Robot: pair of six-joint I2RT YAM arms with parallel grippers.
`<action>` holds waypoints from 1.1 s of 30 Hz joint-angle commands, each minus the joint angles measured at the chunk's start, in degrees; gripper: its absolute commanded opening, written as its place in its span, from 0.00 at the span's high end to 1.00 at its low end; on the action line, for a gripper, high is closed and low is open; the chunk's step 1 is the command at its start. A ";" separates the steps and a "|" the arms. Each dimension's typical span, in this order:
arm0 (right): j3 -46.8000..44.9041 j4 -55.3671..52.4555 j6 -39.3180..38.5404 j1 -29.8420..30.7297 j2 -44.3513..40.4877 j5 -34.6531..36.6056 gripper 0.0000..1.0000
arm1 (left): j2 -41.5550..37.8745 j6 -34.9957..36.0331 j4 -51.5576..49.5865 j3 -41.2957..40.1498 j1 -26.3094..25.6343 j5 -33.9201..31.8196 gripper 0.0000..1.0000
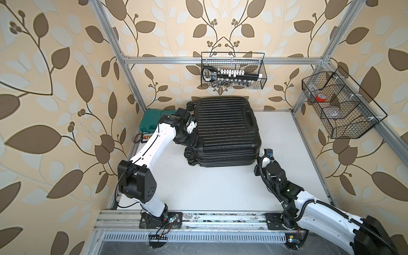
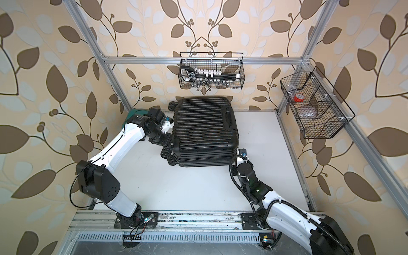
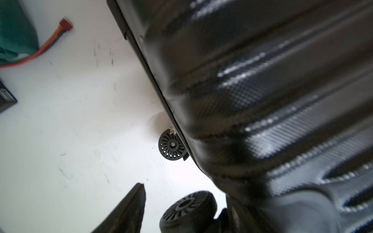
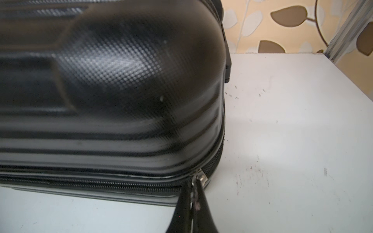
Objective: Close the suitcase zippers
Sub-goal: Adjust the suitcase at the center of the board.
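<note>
So the suitcase (image 1: 225, 130) is lying flat toward the far middle of the white table (image 1: 220, 189), ribbed shell up and wheels (image 1: 189, 152) sticking out on its left side. Its far edge sits close to the back wall, right under a wire basket (image 1: 234, 70) of tools.

The right gripper (image 4: 196, 185) is down at the near right corner of the case, pinched tight on the little metal zipper pull (image 4: 201, 177). Left of that pull, the zipper track (image 4: 101, 184) along the near side looks zipped up. Around the corner it's too dark for me to tell.

The left gripper (image 1: 190, 129) is up against the left edge of the case between the wheels. The left wrist view shows its fingers (image 3: 137, 201) spread apart and nothing gripped, with one wheel close by but not touching.

Room-wise, there's a big bare stretch of table on the near side between the two arms, and another to the right of the case out to the aluminium frame. The left side is tighter, since a green tool case (image 1: 151, 120) and a small box with wires (image 1: 145, 138) fill the far left corner just behind the left arm.

The tabletop is scuffed with small dark marks. There's leaf-pattern wallpaper all round, and a second wire basket (image 1: 340, 106) on the right wall.
</note>
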 commanded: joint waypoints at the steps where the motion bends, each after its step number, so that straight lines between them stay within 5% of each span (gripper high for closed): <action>1: 0.73 -0.99 1.29 0.03 0.05 -6.09 1.00 | -6.31 4.88 2.57 -2.09 -1.62 -0.38 0.24; 5: 0.27 -0.82 1.67 -0.78 -0.22 -7.10 1.00 | -13.06 16.57 9.00 -7.96 -1.53 0.22 0.22; 9: 0.00 -0.78 1.77 -1.39 -0.55 -7.95 1.00 | -18.68 35.79 11.22 -15.33 -1.46 6.76 0.20; 14: -0.42 -0.47 1.93 -1.95 -0.92 -8.57 1.00 | -18.71 48.80 7.62 -16.19 -0.39 10.31 0.18; 28: -0.88 -0.06 1.84 -2.78 -0.84 -10.67 1.00 | -5.30 52.45 4.68 -8.50 1.11 5.44 0.20; 33: -0.97 -1.30 2.10 -2.92 -1.58 -12.14 1.00 | -5.46 52.99 3.96 -9.99 1.11 6.38 0.29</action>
